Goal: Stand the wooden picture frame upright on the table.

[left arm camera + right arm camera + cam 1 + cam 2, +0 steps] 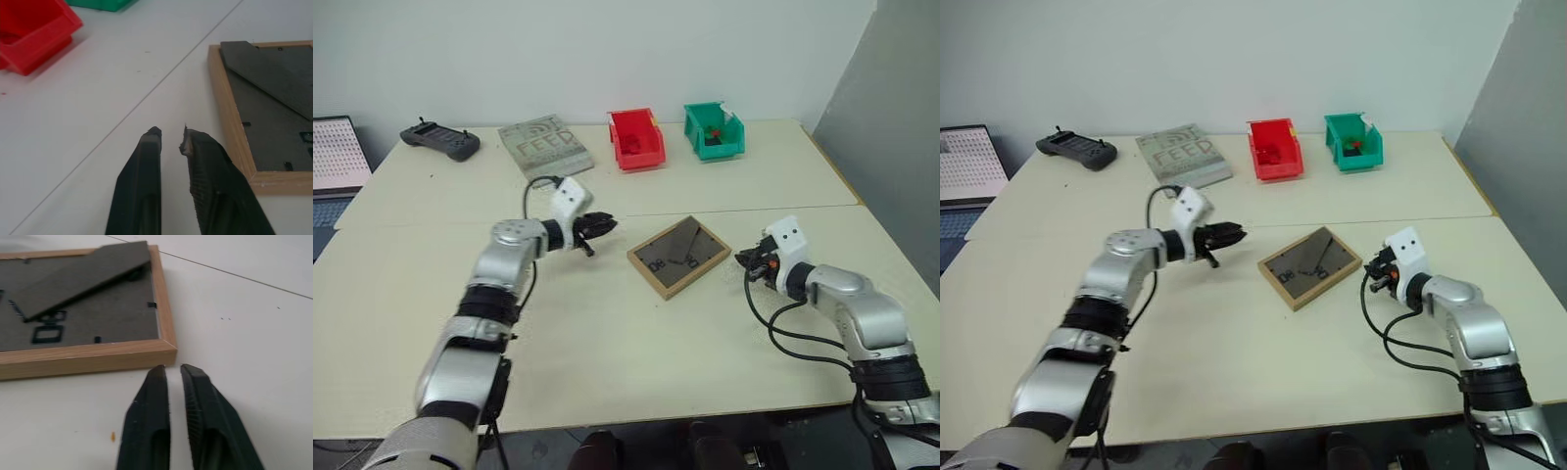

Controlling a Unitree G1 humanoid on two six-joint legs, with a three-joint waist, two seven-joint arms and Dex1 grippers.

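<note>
I am looking over the table [607, 362], where the wooden picture frame [678, 255] is lying face down at centre, back panel up. My left gripper [599, 226] is hovering at its 9 o'clock, my right gripper [749, 260] at 3 o'clock, both pinched together, gripping nothing. With 2 closed grippers, I risk shoving the frame flat instead of lifting it.

The wooden picture frame [678, 256] lies flat on the table [607, 352], face down, its dark grey-brown back panel and folded stand facing up. Its light-wood edges sit at an angle, just below the table's seam line.
</note>
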